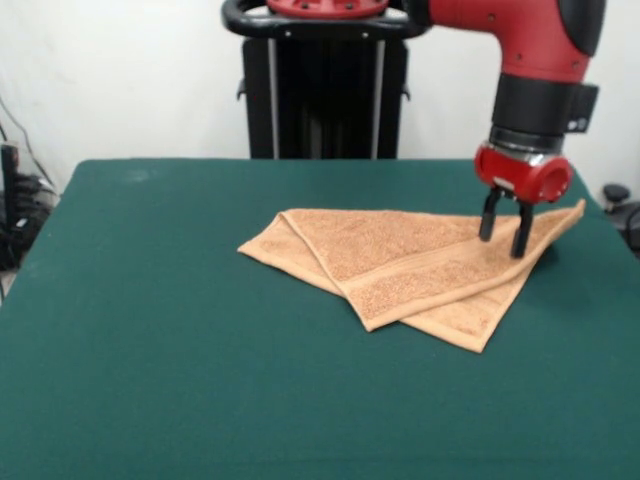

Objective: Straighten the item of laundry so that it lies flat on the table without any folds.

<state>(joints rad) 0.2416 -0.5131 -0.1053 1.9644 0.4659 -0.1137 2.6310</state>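
The light orange-tan towel (410,262) lies on the dark green table (180,330), right of centre. It is folded over on itself: an upper layer with a woven band lies diagonally across a lower layer, and one corner points out to the far right. My gripper (504,240) hangs from the red and black arm at the right. Its two black fingers (488,222) point down with a small gap between them, and their tips hover just over the towel near that right corner. Nothing is held between them. No white loop tag shows.
The robot's black pedestal (325,95) stands at the table's far edge. Dark cables and equipment (15,205) sit beyond the table's left edge, and a dark object (620,200) beyond the right edge. Bare green cloth spreads left of and in front of the towel.
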